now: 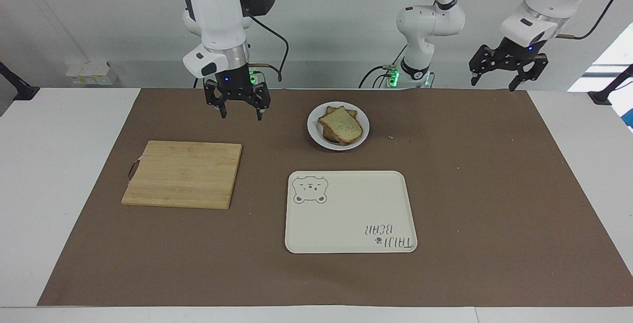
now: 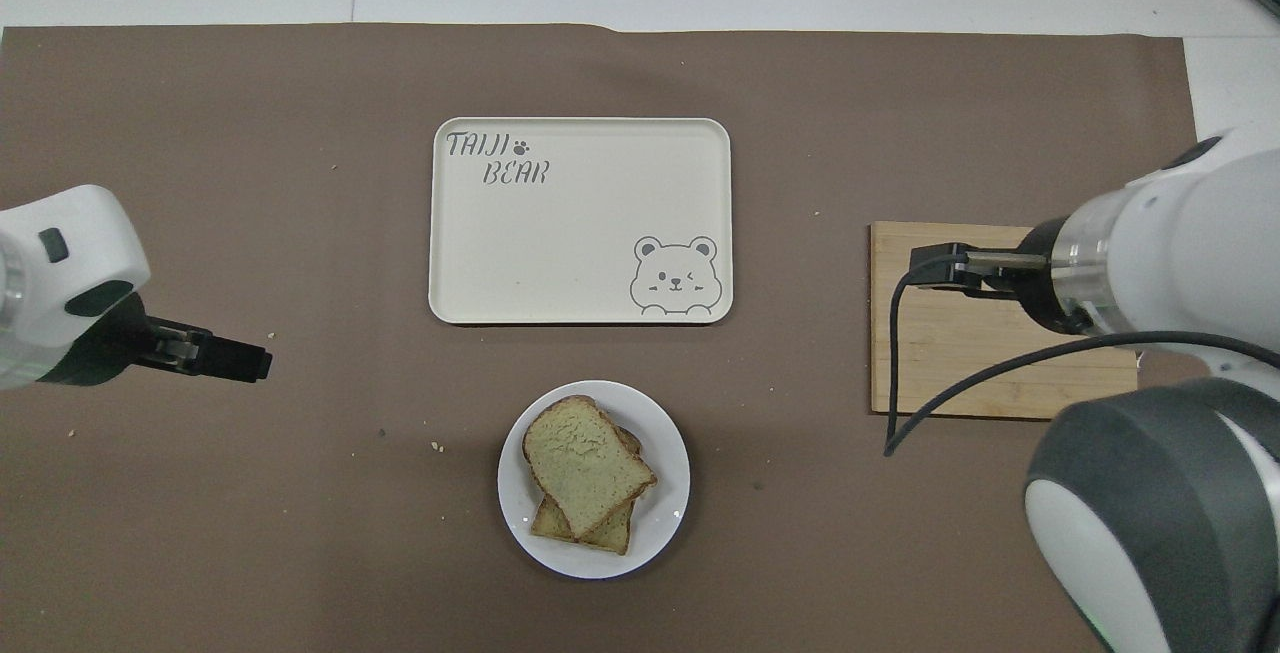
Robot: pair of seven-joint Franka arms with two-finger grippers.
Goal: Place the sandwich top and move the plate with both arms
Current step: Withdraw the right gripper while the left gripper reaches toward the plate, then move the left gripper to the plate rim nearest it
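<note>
We wore glossy white shells with dark grey joint caps on both arms, and green lights glowed at our bases. Each black pincer, right point(image 1: 240, 111) and left point(image 1: 506, 79), carried a small blue light, with black cables looping alongside.

Sandwich top point(image 1: 342, 124) is lying flat, skewed, on a lower slice on the small white plate point(image 1: 361, 135); plate is sitting between both raised grippers, clear of each.
</note>
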